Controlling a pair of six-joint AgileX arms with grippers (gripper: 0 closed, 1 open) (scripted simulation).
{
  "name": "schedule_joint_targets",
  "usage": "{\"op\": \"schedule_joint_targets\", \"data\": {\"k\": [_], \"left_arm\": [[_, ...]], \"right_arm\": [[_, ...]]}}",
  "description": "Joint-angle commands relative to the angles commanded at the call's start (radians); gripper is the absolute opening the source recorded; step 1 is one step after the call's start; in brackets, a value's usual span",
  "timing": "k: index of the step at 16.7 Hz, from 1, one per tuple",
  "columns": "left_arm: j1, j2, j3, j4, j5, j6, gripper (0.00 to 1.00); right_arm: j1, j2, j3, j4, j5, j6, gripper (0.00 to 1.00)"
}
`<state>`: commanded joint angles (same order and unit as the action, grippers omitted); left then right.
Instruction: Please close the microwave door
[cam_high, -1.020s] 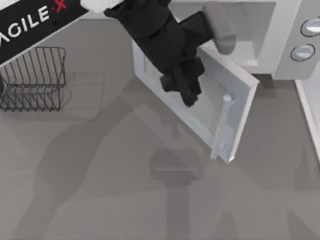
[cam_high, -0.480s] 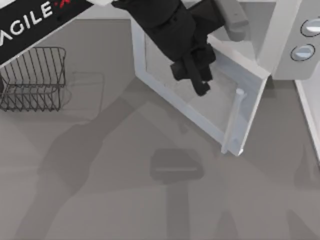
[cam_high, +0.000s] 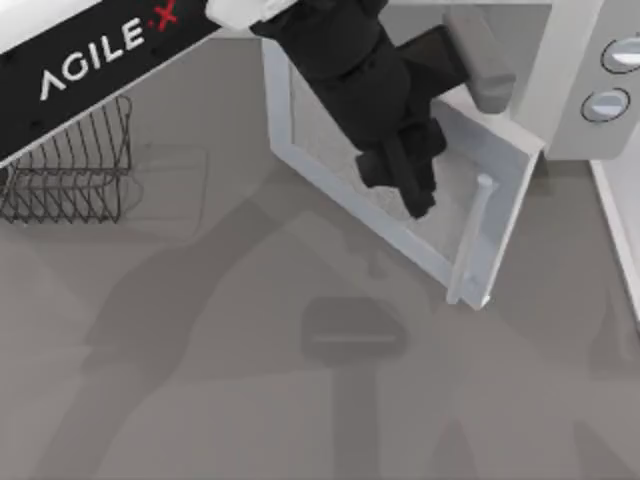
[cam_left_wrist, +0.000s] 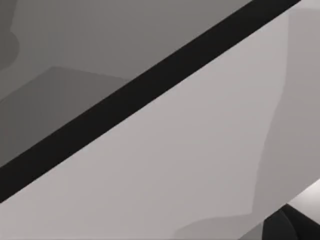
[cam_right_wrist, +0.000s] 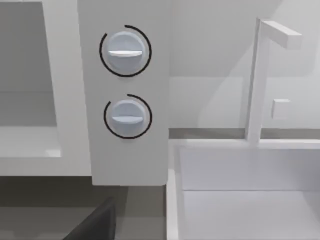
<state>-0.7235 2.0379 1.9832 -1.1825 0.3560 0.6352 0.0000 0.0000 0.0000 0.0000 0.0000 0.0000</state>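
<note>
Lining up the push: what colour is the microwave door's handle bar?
Pale grey, on the microwave door's white frame; handle clearest in the top view.

One microwave door (cam_high: 400, 190), two knobs (cam_right_wrist: 125, 51) (one wire rack (cam_high: 70, 165))

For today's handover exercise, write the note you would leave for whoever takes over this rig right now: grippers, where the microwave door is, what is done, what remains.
Left gripper: over the outer face of the flat white microwave door with its speckled window, near the pale grey bar handle.
Right arm: parked near the white microwave body with round grey knobs.
Door: ajar, hinged at its left, free edge swung out from the body toward the table's front.
Done: door partly swung in.
Left: push the door until it sits flush with the microwave front, then withdraw the arm.
</note>
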Motion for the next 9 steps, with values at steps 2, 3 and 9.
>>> {"op": "schedule_joint_targets", "data": {"k": [2,3,9], "left_arm": [[-0.014,0.027,0.001,-0.015,0.011,-0.006,0.0],[-0.019,0.036,0.004,-0.02,0.014,-0.009,0.0],[-0.001,0.014,0.075,0.026,-0.026,-0.026,0.0]], "right_arm": [[0.0,0.0,0.0,0.0,0.0,0.0,1.0],[0.0,0.0,0.0,0.0,0.0,0.0,1.0],[0.0,0.0,0.0,0.0,0.0,0.0,1.0]]}}
